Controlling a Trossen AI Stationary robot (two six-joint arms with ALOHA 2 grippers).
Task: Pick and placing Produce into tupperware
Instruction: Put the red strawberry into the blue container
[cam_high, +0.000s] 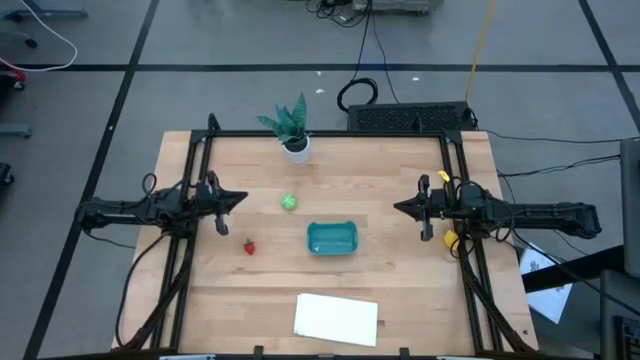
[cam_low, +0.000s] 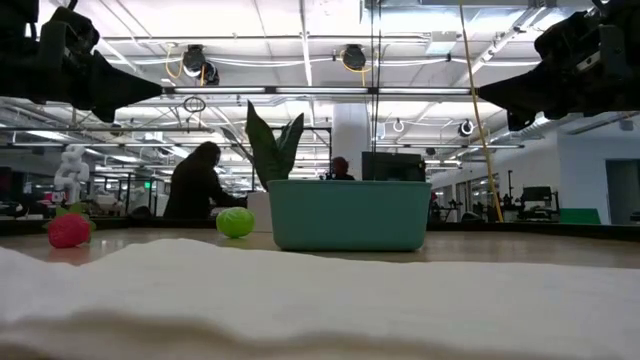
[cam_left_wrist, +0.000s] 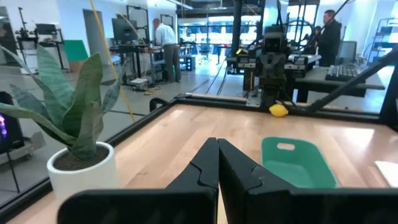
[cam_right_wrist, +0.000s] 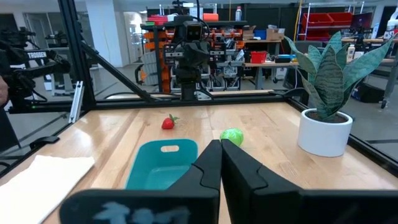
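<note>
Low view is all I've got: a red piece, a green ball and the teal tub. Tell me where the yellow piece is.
Observer: The yellow lemon-like piece lies at the table's right edge, under the right arm, near the right gripper.
Operator: Report what's inside the tub.
Observer: The teal tupperware holds nothing; from above its floor is bare.
Operator: Give me the gripper states.
Observer: Both are shut and hold nothing; the left gripper hovers at the left side, pointing toward the middle.
Operator: Place the red piece against the tub.
Observer: The red strawberry-like piece lies on the wood to the tub's left, clearly apart from it; the round green piece lies farther back.
</note>
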